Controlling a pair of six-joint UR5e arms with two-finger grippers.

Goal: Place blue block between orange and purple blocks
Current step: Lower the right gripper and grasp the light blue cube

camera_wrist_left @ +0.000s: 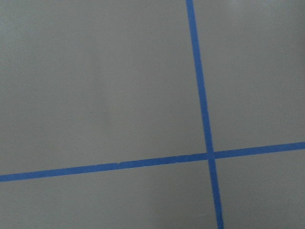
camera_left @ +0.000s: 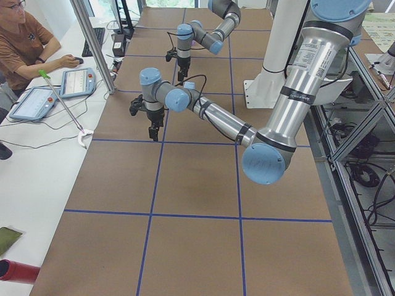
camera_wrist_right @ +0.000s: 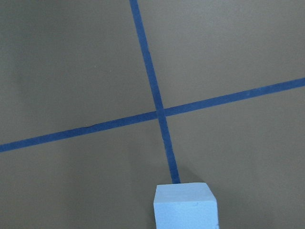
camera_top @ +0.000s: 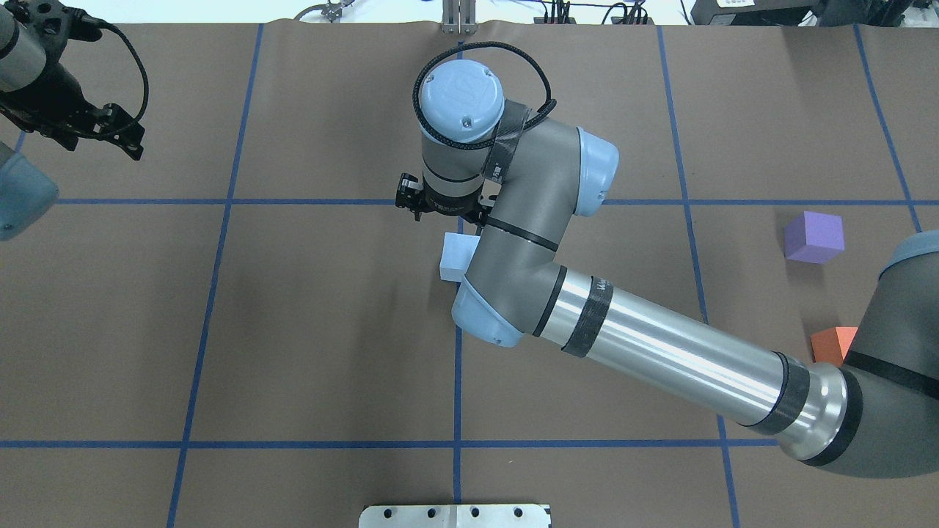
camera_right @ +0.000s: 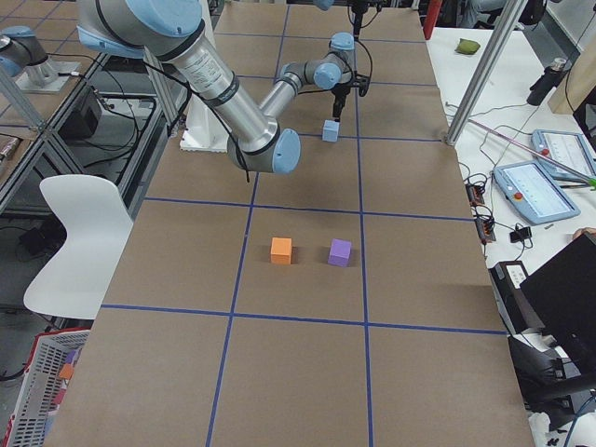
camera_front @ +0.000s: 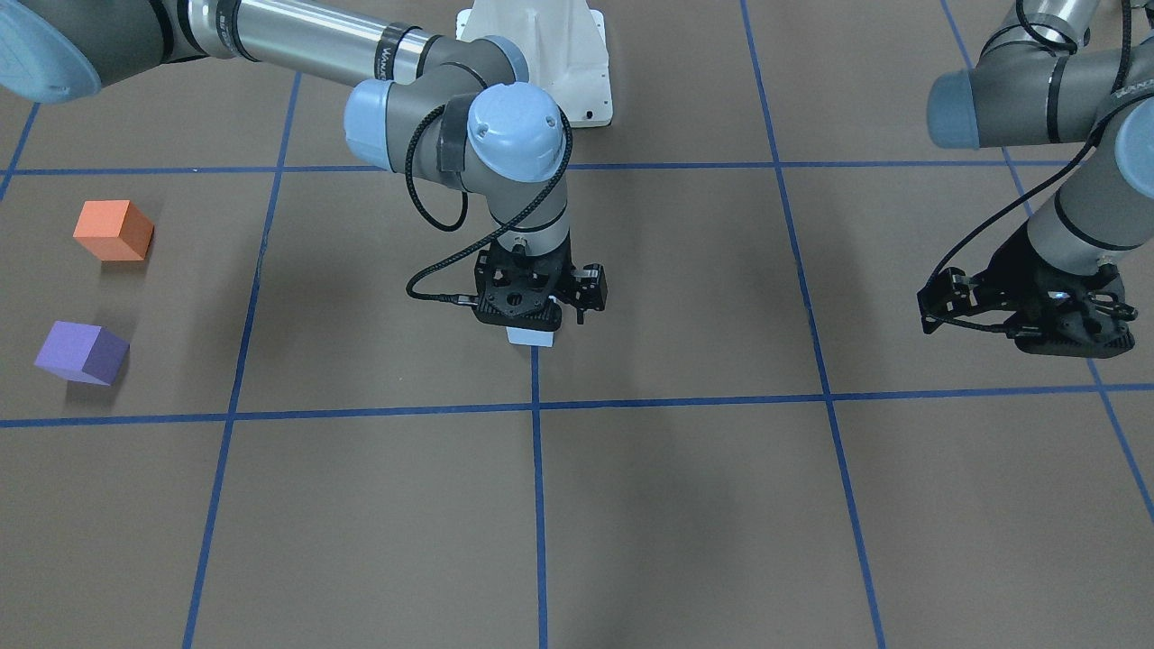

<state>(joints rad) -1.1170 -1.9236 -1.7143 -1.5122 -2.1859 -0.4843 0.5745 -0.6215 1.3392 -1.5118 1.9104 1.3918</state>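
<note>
- We are watching the right end effector (camera_front: 530,315) hanging directly over the pale blue foam cube (camera_front: 530,338). The cube is peeking out just beneath it, at the lower edge of the right wrist view.
- This end effector is standing released above the cube, not clenched on it. The cube is resting on the brown bench (camera_front: 676,505), not hanging just clear of it.
- The coming move is turning on one relation. The gap between the orange foam cube (camera_front: 113,230) and the purple foam cube (camera_front: 81,353) is lying well apart from the right end effector, almost straight sideways toward the robot's right.
- Those two cubes are sitting near each other but not touching, the orange one closer to the robot's base and the purple one further out. We are therefore judging that the blue cube should travel sideways and enter the gap side-on.
- Being a cube, the blue block is offering no long axis to align.
- The left end effector (camera_front: 1037,315) is hovering well apart on the opposite side, its fingers open, so the right arm is much the nearer.
</note>
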